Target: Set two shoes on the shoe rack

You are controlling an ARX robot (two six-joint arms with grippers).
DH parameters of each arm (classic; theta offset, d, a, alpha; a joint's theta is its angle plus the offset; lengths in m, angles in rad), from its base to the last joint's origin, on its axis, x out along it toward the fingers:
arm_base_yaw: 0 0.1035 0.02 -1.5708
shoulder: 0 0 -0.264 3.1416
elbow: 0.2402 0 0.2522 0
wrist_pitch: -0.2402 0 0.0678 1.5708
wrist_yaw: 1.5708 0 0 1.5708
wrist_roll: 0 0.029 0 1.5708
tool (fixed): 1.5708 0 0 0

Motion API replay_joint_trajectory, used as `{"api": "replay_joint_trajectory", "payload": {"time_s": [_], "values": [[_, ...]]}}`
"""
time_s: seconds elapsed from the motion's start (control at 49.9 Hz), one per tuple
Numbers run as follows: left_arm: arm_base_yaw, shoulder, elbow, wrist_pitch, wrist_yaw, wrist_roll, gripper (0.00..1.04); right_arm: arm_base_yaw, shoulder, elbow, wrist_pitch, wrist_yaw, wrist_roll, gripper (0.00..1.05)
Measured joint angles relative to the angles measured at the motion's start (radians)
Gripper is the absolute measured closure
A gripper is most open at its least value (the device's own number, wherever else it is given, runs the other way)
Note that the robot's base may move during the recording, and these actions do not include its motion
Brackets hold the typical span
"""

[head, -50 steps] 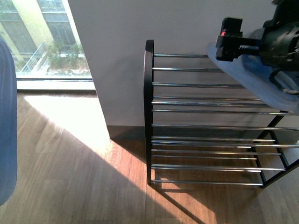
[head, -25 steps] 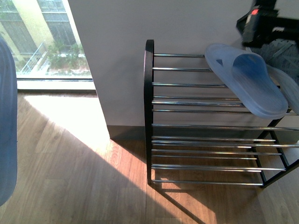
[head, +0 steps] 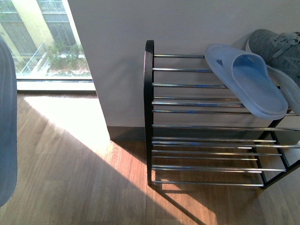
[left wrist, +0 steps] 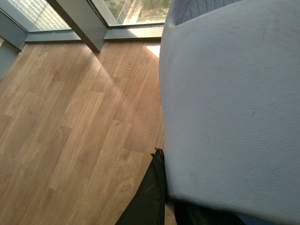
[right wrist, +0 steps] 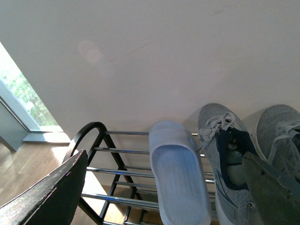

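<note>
The shoe rack [head: 206,112] stands against the white wall, with black end frames and chrome bars. One pale blue slide [head: 248,84] lies on its top tier, toe toward the wall, beside a grey knit sneaker [head: 276,44]. In the right wrist view my right gripper [right wrist: 164,157] hangs open above and in front of that slide [right wrist: 180,183], apart from it; two grey sneakers [right wrist: 227,164] sit next to it. My left gripper [left wrist: 164,187] is shut on the other pale blue slide [left wrist: 229,103], which fills the right of its view. That held slide shows at the front view's left edge [head: 5,122].
A wooden floor [head: 70,178] with a sunlit patch stretches left of the rack. A floor-level window [head: 42,42] lies at the far left. The rack's lower tiers [head: 206,154] hold nothing. The left part of the top tier [head: 178,70] is bare bars.
My right gripper let go of the slide on the top tier, drew back up and to the right, and has left the front view. The slide stays put on the bars.
</note>
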Motion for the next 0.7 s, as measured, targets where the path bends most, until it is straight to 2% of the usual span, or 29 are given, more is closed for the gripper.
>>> {"api": "replay_joint_trajectory", "payload": {"time_s": [0.06, 0.08, 0.14, 0.2, 0.381, 0.601, 0.701], "values": [[0.0, 0.0, 0.0, 0.0, 0.0, 0.0, 1.03, 0.003, 0.0, -0.006, 0.008, 0.02, -0.013, 0.1], [0.0, 0.0, 0.0, 0.0, 0.0, 0.0, 1.03, 0.024, -0.001, -0.021, 0.045, 0.103, -0.042, 0.15], [0.0, 0.0, 0.0, 0.0, 0.0, 0.0, 1.03, 0.05, -0.018, -0.054, 0.092, 0.232, -0.089, 0.25], [0.0, 0.0, 0.0, 0.0, 0.0, 0.0, 1.03, 0.058, -0.045, -0.08, 0.096, 0.277, -0.113, 0.33], [0.0, 0.0, 0.0, 0.0, 0.0, 0.0, 1.03, 0.058, -0.123, -0.145, 0.082, 0.295, -0.139, 0.6], [0.0, 0.0, 0.0, 0.0, 0.0, 0.0, 1.03, 0.061, -0.268, -0.219, 0.009, 0.296, -0.158, 1.03], [0.0, 0.0, 0.0, 0.0, 0.0, 0.0, 1.03, 0.061, -0.334, -0.24, -0.035, 0.295, -0.156, 1.03]]}}
